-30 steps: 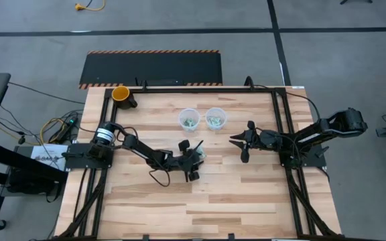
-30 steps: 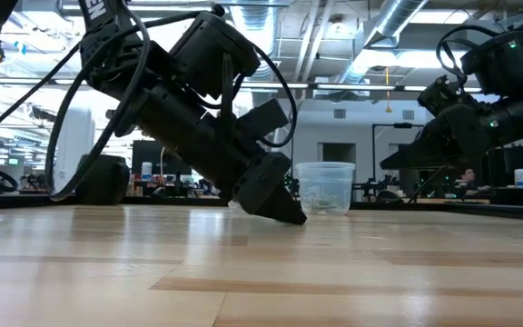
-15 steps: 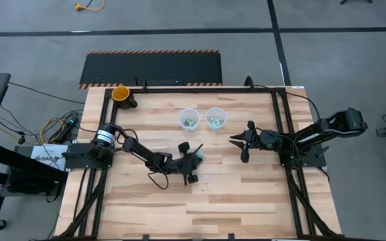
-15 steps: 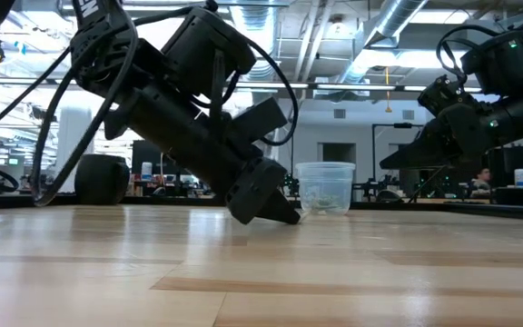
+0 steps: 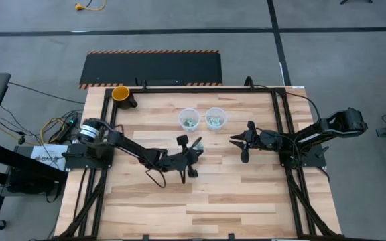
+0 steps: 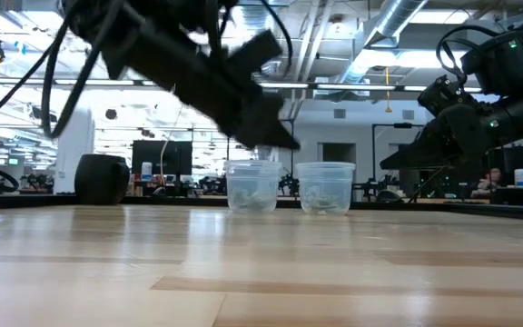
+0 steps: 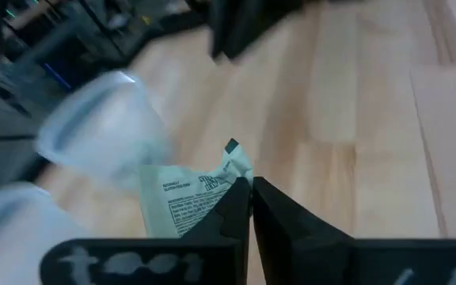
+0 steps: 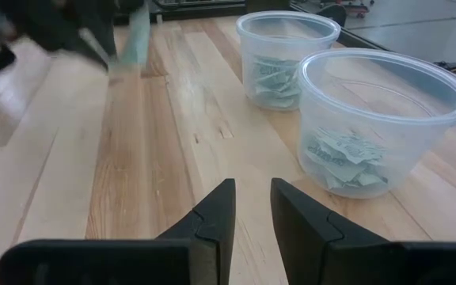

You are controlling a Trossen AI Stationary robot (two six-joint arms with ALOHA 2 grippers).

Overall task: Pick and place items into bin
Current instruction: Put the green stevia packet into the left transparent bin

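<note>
A pale wooden plank table [image 5: 226, 194], framed by black rails, carries two clear plastic cups [image 5: 189, 120] [image 5: 216, 118] standing side by side near its far edge — each holds small green-and-white packets [image 8: 340, 155]. An orange cup [image 5: 120, 94] sits at the far left corner, well apart. The two arm bases stand at the table's left and right sides.

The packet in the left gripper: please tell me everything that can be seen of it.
The packet is a small, pale green-and-white wrapper with fine dark print and a crimped end. It looks like thin crinkly foil or plastic. The left gripper pinches one edge, holding it above the wooden table, near two clear cups.
</note>
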